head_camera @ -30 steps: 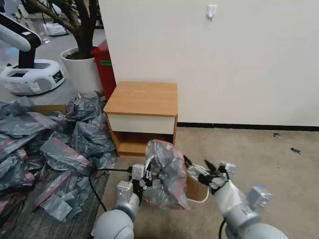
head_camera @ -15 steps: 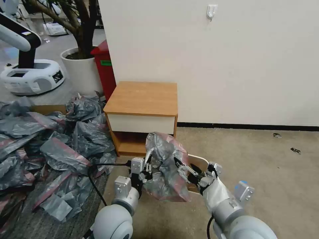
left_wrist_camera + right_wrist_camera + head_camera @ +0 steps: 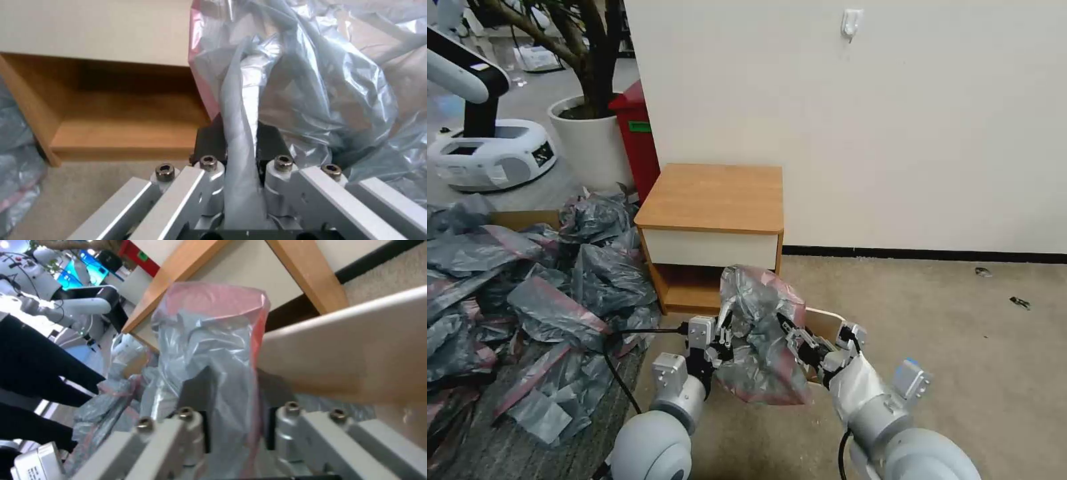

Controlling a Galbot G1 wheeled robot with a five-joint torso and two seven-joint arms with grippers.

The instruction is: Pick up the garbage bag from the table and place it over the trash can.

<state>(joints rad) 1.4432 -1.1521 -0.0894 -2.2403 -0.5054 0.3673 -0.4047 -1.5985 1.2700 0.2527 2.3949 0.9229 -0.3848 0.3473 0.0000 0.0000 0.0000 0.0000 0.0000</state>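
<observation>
The garbage bag (image 3: 758, 340), crumpled translucent grey with a pink-red band, hangs in the air in front of the table (image 3: 714, 197). My left gripper (image 3: 720, 341) is shut on a fold at its left side; the wrist view shows the fold pinched between the pads of that gripper (image 3: 241, 135), with the bag (image 3: 307, 83) billowing beyond. My right gripper (image 3: 792, 333) is closing on the bag's right side, its fingers around a fold of the bag (image 3: 209, 336) by the pink band. The beige trash can (image 3: 827, 319) is held up in the air just behind the bag, mostly hidden; its wall (image 3: 356, 350) shows close to the right gripper (image 3: 233, 381).
A heap of darker grey bags (image 3: 527, 300) covers the floor to the left. A tall red bin (image 3: 637, 133) and a potted tree (image 3: 587, 133) stand behind the table. A white wall (image 3: 860, 133) rises behind it all. Beige carpet (image 3: 960, 333) lies open to the right.
My right gripper swung left from beside the trash can, where it stood open, onto the bag's right side. The left gripper and bag rose a little, and the can rose with them.
</observation>
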